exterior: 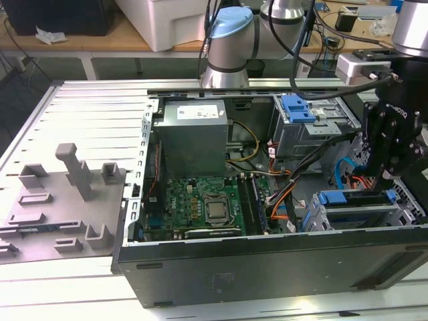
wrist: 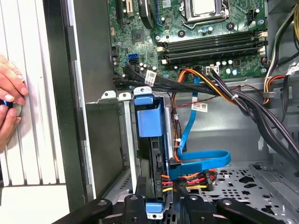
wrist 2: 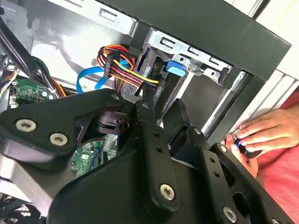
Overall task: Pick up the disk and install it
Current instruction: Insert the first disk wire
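Lower right of the exterior view: the black robot tool (exterior: pixel 393 175) sits over the drive cage of an open dark computer case (exterior: pixel 267 267) on a pale slatted desk (exterior: pixel 80 107).

The disk, a flat drive on bright blue plastic rails (wrist: pixel 150 154), stands on edge in the silver metal bay at lower centre of the first wrist view, seemingly partly seated. The black linkage fingers (wrist: pixel 135 205) sit close on either side of its near end, narrowly spread; whether they pinch it I cannot tell. Risks, as a judgement: orange, yellow and blue cables (wrist: pixel 196 175) just beside the disk could snag or be crushed, a tilted push could jam the rails, and a person's hand (wrist: pixel 9 100) rests at the case edge.
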